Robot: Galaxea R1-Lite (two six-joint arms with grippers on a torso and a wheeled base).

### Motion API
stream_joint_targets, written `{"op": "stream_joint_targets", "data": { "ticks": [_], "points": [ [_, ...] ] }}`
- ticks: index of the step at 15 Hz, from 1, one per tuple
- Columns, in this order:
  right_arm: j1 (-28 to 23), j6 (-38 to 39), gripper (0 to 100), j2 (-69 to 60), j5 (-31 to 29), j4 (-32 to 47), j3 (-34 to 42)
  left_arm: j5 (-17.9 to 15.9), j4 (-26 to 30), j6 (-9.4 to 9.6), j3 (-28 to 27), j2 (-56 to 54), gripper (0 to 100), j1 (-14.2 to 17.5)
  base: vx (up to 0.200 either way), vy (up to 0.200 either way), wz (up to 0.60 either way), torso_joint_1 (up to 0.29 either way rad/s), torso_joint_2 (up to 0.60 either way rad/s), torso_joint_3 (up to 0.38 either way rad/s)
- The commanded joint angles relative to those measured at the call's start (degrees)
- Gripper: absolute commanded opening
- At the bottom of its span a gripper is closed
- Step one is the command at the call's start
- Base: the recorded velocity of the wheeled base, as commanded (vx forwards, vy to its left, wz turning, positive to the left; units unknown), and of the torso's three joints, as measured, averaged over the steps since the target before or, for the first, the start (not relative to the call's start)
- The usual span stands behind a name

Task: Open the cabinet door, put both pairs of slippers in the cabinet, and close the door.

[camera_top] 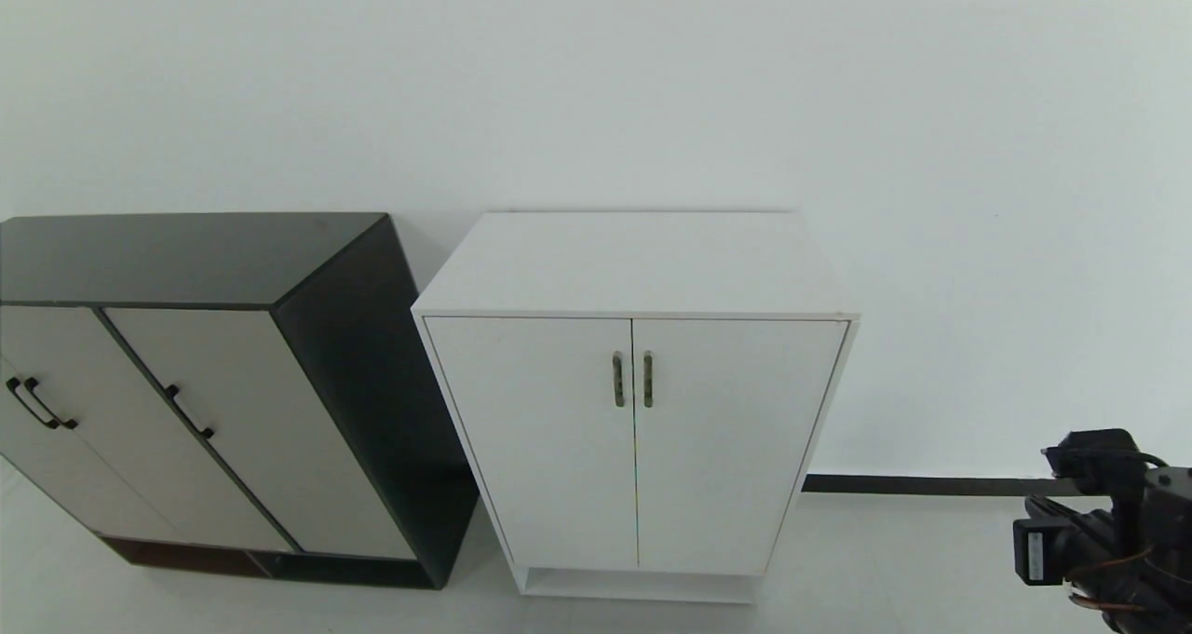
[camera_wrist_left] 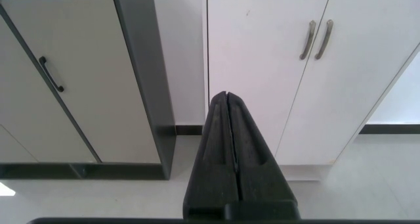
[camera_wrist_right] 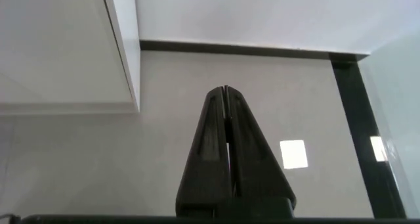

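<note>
Straight ahead in the head view, against a plain white wall [camera_top: 838, 103]: a white cabinet [camera_top: 633, 262] with two doors [camera_top: 540, 429], both shut flush. At the seam between them, side by side and upright, a pair of slim metal handles [camera_top: 617, 379]. Under the doors, a shallow open recess [camera_top: 643, 583] at floor level.

Just beside it on the robot's left, a dark cabinet [camera_top: 363, 383] with pale doors [camera_top: 233, 411] and black handles [camera_top: 189, 412], also shut. Set at a slight angle to the white one, close at the back, with a narrow wedge of floor between the two at the front.

To the right of the white cabinet, a dark baseboard [camera_top: 931, 485] along the foot of the wall, above a pale glossy floor [camera_top: 885, 569]. Low at the right edge of the head view, the right arm [camera_top: 1108, 532], well apart from the cabinet and off to its right side.

Left hand [camera_wrist_left: 227, 96]: closed, fingers pressed together, gripping nothing. Held low in front of the gap between the two cabinets, near the outer edge of the white cabinet's left door, touching neither cabinet and well short of the handles.

Right hand [camera_wrist_right: 226, 91]: likewise closed and empty, aimed at floor and baseboard beside the white cabinet's right corner, with bright patches of reflected light [camera_wrist_right: 293, 153] on the floor nearby. Only open floor between either hand and the shut doors.
</note>
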Motion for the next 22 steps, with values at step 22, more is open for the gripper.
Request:
{"op": "stream_joint_targets", "data": {
  "ticks": [22],
  "points": [
    [-3.63, 1.97, 0, -90.42, 24.28, 76.43, 0.40, -0.07, 0.08, -0.23, -0.01, 0.17, 0, 0.01, 0.000, 0.000, 0.00, 0.000, 0.00, 0.000]
  ]
}}
